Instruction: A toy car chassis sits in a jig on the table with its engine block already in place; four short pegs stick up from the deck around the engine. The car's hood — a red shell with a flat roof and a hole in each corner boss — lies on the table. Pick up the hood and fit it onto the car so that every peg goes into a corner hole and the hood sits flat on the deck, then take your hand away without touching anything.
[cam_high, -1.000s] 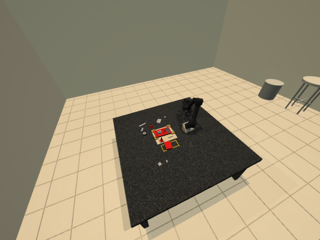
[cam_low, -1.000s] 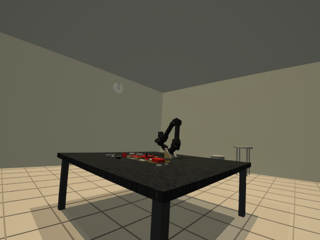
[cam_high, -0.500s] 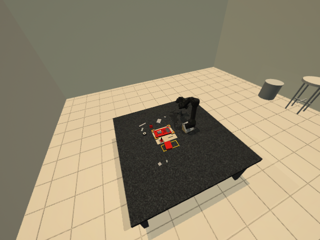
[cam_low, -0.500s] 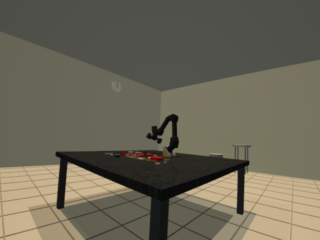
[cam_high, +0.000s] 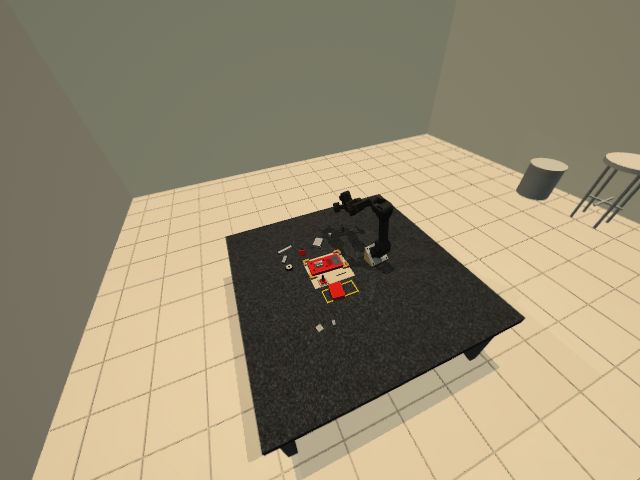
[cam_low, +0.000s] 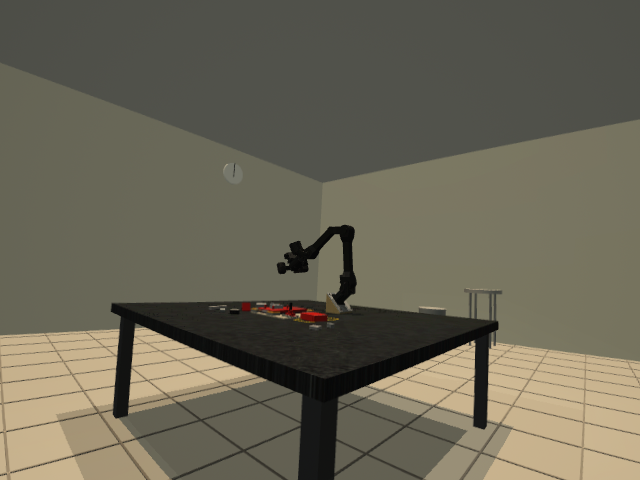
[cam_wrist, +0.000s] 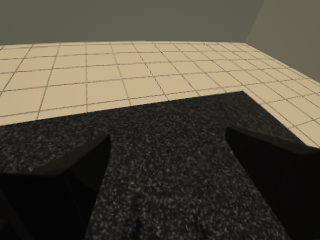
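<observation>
The red chassis (cam_high: 312, 268) lies in its jig with orange corner marks, left of the arm's base in the top view. A light grey block (cam_high: 318, 263), seemingly the engine, sits on its deck; the pegs are too small to make out. The hood (cam_high: 336, 291) (cam_low: 313, 316), a red block-like shell with a flat roof, rests on the table at a yellow outline (cam_high: 357, 289), apart from the chassis; its holes cannot be seen. My gripper (cam_wrist: 169, 135) is open and empty, high above the table and away from the hood, facing the far table edge.
A small red piece with a black upright (cam_high: 323, 280) stands between chassis and hood. A red cube (cam_high: 301, 252) (cam_low: 246, 306), a pale plate (cam_high: 317, 241), a round part (cam_high: 288, 267) and a pale strip (cam_high: 284, 249) lie beyond the chassis. Two pale bits, one a small square (cam_high: 319, 327), lie in front of the hood.
</observation>
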